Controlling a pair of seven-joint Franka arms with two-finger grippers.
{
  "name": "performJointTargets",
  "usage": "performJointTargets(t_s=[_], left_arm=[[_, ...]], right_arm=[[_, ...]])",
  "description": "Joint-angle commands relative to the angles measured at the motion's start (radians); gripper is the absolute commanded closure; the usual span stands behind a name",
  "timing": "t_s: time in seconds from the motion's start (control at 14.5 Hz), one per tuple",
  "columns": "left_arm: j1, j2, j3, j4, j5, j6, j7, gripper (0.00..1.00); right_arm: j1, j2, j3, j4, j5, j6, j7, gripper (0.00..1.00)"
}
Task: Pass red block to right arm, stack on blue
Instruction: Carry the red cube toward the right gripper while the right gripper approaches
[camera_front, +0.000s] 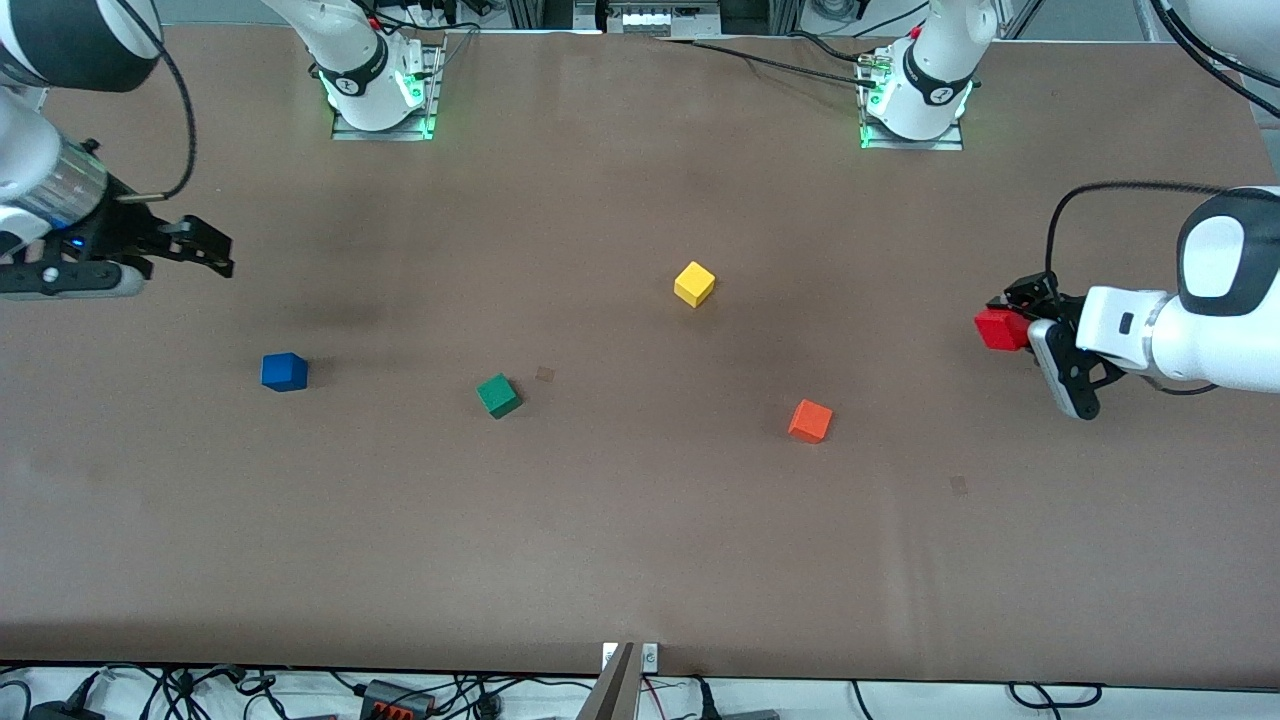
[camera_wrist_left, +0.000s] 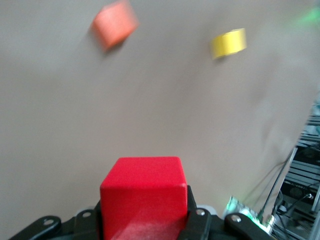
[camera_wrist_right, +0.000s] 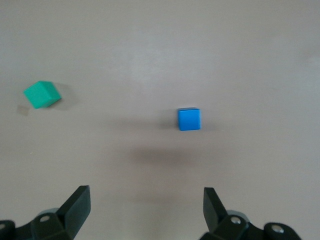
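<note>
My left gripper (camera_front: 1008, 328) hangs in the air over the left arm's end of the table, shut on the red block (camera_front: 1001, 329). In the left wrist view the red block (camera_wrist_left: 144, 196) fills the space between the black jaws. The blue cube (camera_front: 284, 371) rests on the table toward the right arm's end. My right gripper (camera_front: 218, 250) hovers above the table at that end, over a spot farther from the front camera than the blue cube. It is open and holds nothing. The right wrist view shows the blue cube (camera_wrist_right: 189, 119) ahead of the spread fingertips (camera_wrist_right: 80, 200).
A green cube (camera_front: 498, 395) lies beside the blue one toward the table's middle. A yellow cube (camera_front: 694, 283) sits near the centre. An orange cube (camera_front: 810, 420) lies nearer the front camera, toward the left arm's end. Both arm bases (camera_front: 378, 80) stand along the table's edge.
</note>
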Motion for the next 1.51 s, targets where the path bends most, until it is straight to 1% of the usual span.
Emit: performJointTargets(t_s=[0.0, 0.14, 0.21, 0.28, 0.34, 0.48, 0.55, 0.69, 0.76, 0.83, 0.89, 0.96, 1.03, 1.1, 1.17, 1.38, 1.44], left_arm=[[-0.002, 0.031, -0.008, 0.034, -0.230, -0.017, 0.309, 0.95], [-0.002, 0.039, -0.049, 0.025, -0.376, -0.019, 0.425, 0.95], [0.000, 0.042, -0.069, 0.027, -0.426, -0.019, 0.484, 0.95], [-0.002, 0.045, -0.091, 0.025, -0.508, -0.019, 0.547, 0.95], [-0.003, 0.051, -0.106, 0.027, -0.579, -0.017, 0.590, 0.95], [-0.028, 0.053, -0.125, 0.030, -0.695, 0.026, 0.621, 0.95], [-0.040, 0.048, -0.129, 0.022, -0.775, 0.046, 0.625, 0.95], [-0.069, 0.051, -0.152, -0.005, -0.950, 0.087, 0.641, 0.96], [-0.078, 0.048, -0.166, -0.010, -0.981, 0.165, 0.673, 0.96], [-0.080, 0.048, -0.204, -0.013, -1.009, 0.226, 0.693, 0.97], [-0.081, 0.048, -0.235, -0.033, -1.062, 0.280, 0.713, 0.97], [-0.084, 0.047, -0.287, -0.073, -1.151, 0.366, 0.756, 0.98], [-0.083, 0.048, -0.365, -0.114, -1.263, 0.467, 0.832, 0.98], [-0.083, 0.051, -0.411, -0.134, -1.361, 0.551, 0.923, 0.99], [-0.097, 0.061, -0.443, -0.139, -1.423, 0.605, 0.995, 0.99], [-0.136, 0.088, -0.456, -0.142, -1.466, 0.619, 1.034, 0.99], [-0.156, 0.090, -0.454, -0.142, -1.493, 0.621, 1.039, 1.00]], right_arm=[[0.055, 0.042, -0.004, 0.047, 0.121, -0.012, -0.004, 0.00], [0.090, 0.068, -0.004, 0.069, 0.253, -0.008, 0.005, 0.00], [0.096, 0.097, -0.004, 0.086, 0.339, -0.006, 0.005, 0.00], [0.098, 0.126, -0.004, 0.102, 0.437, -0.003, 0.002, 0.00], [0.099, 0.147, -0.004, 0.118, 0.509, -0.005, -0.001, 0.00], [0.099, 0.183, -0.004, 0.126, 0.668, -0.006, -0.007, 0.00], [0.099, 0.200, -0.004, 0.126, 0.756, -0.012, -0.007, 0.00], [0.104, 0.236, -0.002, 0.126, 0.897, -0.015, -0.012, 0.00], [0.122, 0.255, -0.002, 0.129, 0.957, -0.009, -0.013, 0.00], [0.135, 0.261, -0.004, 0.132, 1.009, -0.006, -0.013, 0.00], [0.145, 0.263, -0.004, 0.136, 1.052, -0.006, -0.013, 0.00], [0.165, 0.276, -0.004, 0.147, 1.103, -0.003, -0.013, 0.00], [0.170, 0.289, -0.004, 0.153, 1.154, -0.003, -0.015, 0.00], [0.172, 0.302, -0.004, 0.153, 1.192, -0.005, -0.019, 0.00], [0.170, 0.319, -0.004, 0.153, 1.236, -0.005, -0.051, 0.00], [0.167, 0.385, -0.004, 0.153, 1.402, -0.018, -0.168, 0.00], [0.165, 0.399, -0.005, 0.153, 1.433, -0.026, -0.189, 0.00]])
